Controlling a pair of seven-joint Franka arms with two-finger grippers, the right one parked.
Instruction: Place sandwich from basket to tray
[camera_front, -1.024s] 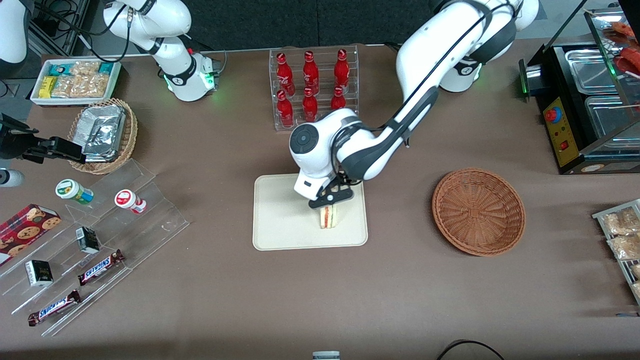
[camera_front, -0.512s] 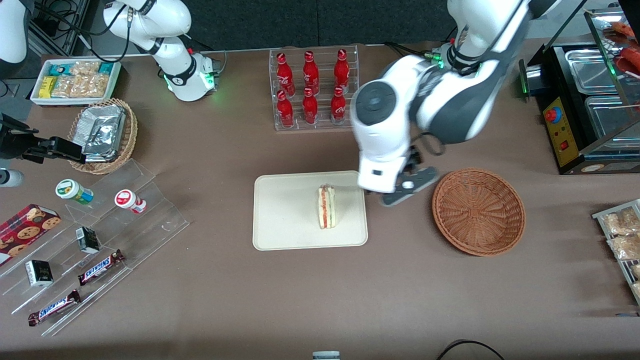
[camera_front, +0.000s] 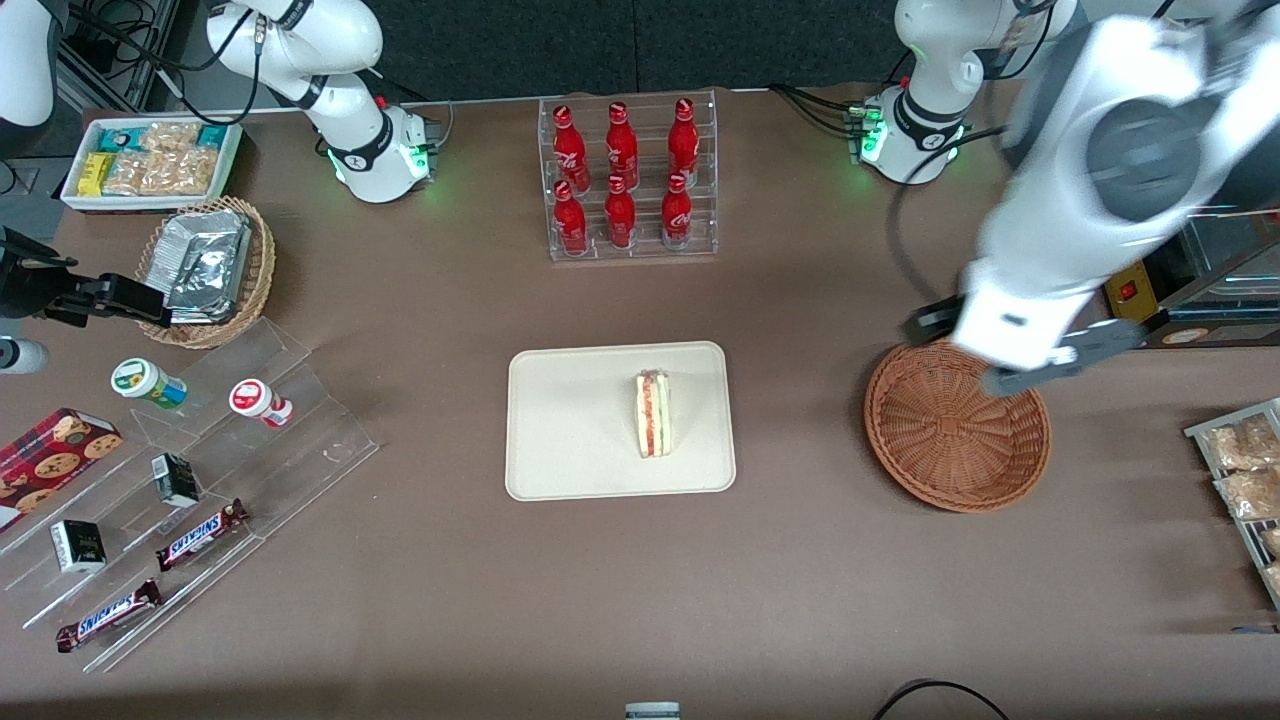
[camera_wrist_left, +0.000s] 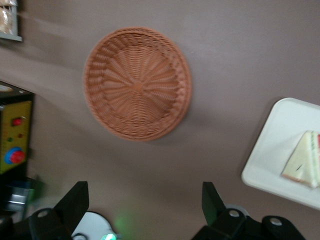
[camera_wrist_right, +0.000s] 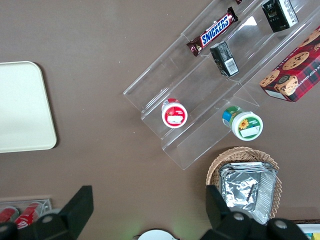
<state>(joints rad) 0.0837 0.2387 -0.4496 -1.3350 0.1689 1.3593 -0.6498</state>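
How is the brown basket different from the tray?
The basket is round, reddish-brown and woven; the tray is rectangular, cream and smooth. The basket is empty; the tray holds the sandwich. Both sit on the table, and the open end effector hangs above the basket's rim.

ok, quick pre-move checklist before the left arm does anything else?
1. Sandwich on the tray, inside the rim: ok.
2. Sandwich free of the gripper: ok, nothing sits between the fingers.
3. Gripper open: ok, fingers spread wide in the wrist view.
4. Basket holds nothing more: ok, only bare weave shows.
5. Gripper clear of the tray: ok, it hangs above the basket's rim, toward the working arm's end of the table.
6. Height of the gripper above the basket: ok, well above it.
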